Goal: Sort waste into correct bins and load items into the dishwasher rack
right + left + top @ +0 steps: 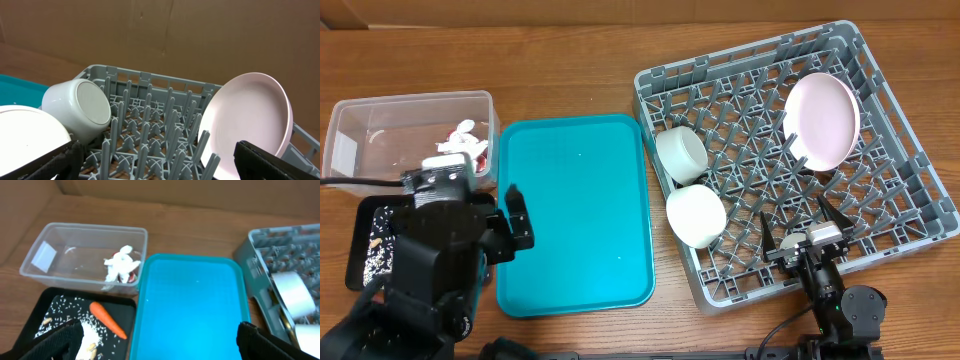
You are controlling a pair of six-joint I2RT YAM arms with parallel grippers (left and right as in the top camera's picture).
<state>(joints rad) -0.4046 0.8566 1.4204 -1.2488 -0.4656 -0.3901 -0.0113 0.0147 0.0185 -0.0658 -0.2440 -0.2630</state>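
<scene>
Wooden counter [570, 60] seen from above, with two robot arms at its near edge. The left jaws are spread wide with nothing between them, hanging over the near left edge of a flat teal serving tray [575, 200] that lies in the middle of the counter. The right jaws are also spread wide and grip nothing, poised over the near part of the dishwasher rack [920, 190], a large square grey plastic lattice crate with upright pegs, set at a slight angle on the right of the counter. Nearest on the left, partly hidden under the left arm, is a shallow black tray [365, 225]; in it lie a small orange carrot [107, 320], a scatter of white grains [60, 302] and a few beige scraps [46, 321]. In the near left part of the rack a small white bowl [695, 215] rests among the pegs, and just beyond it a second small white bowl [680, 153] is tipped on its side against the rack's left wall. Farther back on the left, just beyond the black tray, a clear plastic tub [360, 125] holds crumpled white paper [455, 135] and a red wrapper [477, 152], bunched together at its right-hand end. Farthest away, in the far right part of the rack, a round pale pink plate [822, 120] stands on edge, leaning between the pegs
</scene>
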